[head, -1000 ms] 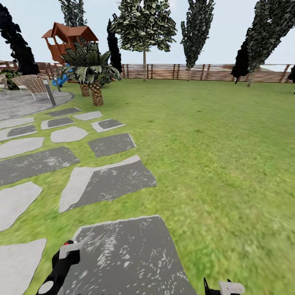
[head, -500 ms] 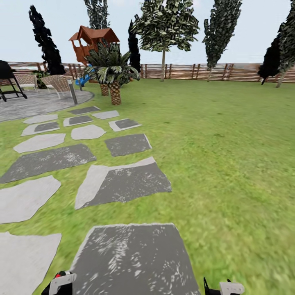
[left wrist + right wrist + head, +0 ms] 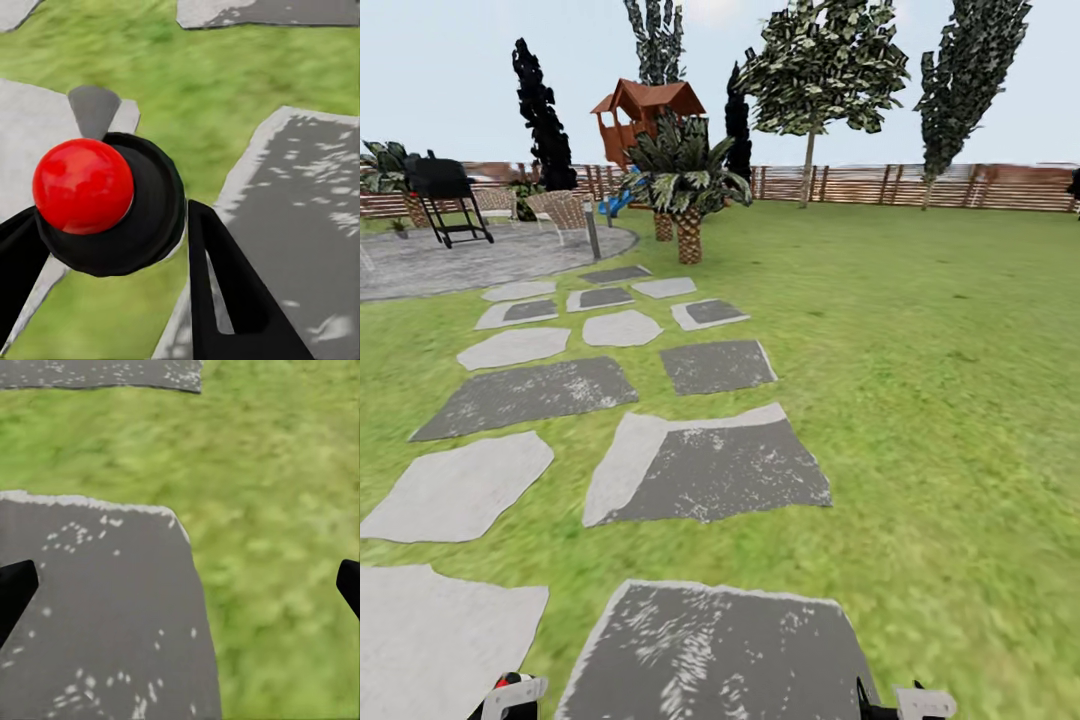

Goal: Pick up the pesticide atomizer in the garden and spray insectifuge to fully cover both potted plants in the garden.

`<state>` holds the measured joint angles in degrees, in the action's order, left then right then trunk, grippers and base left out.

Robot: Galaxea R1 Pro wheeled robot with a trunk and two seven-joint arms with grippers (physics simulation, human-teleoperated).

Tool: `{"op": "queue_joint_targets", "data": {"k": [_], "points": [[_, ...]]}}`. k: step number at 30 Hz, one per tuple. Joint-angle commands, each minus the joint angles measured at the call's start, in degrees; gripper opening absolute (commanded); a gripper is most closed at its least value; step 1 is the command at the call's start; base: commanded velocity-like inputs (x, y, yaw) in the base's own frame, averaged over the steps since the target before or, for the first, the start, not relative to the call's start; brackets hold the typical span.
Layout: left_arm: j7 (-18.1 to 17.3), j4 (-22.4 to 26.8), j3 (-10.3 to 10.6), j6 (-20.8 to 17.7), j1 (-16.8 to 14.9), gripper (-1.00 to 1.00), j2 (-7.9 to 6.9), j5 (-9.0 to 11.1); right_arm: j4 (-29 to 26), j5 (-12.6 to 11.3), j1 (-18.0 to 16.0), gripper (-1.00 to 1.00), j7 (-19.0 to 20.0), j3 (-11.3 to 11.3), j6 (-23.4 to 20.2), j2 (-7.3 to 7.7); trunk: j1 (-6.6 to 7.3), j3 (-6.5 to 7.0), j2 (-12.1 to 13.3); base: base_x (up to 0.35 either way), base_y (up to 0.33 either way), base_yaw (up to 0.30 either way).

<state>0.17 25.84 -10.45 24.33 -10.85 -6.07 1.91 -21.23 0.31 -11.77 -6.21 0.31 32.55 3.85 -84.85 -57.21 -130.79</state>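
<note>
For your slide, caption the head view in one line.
Stepping slabs cross the lawn toward a round patio, palm and fence.

Both arms are cut off by the head view's lower edge; only the left gripper's top and the right gripper's top show. The fence is blurred. A chair on the patio is too small to make out.

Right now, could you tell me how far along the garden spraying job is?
Nothing looks sprayed yet, but the left gripper holds the atomizer. The right gripper is open over a dark grey stone slab, holding nothing. Under way is only the approach: grey stepping slabs lead across the green lawn toward the round grey stone patio. Left: reaching and spraying both plants.
</note>
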Motion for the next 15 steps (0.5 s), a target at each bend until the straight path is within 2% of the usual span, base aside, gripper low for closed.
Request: {"op": "queue_joint_targets", "data": {"k": [1,15], "points": [[0.0,-0.1,0.0,0.2,-0.1,-1.0,0.0,0.2,0.1,0.0,0.0,1.0,-0.2,0.0,0.1,0.01,-0.02,-0.01,0.0,0.285,0.229,0.261],[0.0,-0.8,0.0,0.4,-0.1,-1.0,0.5,-0.1,0.8,0.0,0.0,1.0,-0.2,0.0,0.1,-0.02,-0.02,0.45,0.0,0.283,0.232,0.261]]}}
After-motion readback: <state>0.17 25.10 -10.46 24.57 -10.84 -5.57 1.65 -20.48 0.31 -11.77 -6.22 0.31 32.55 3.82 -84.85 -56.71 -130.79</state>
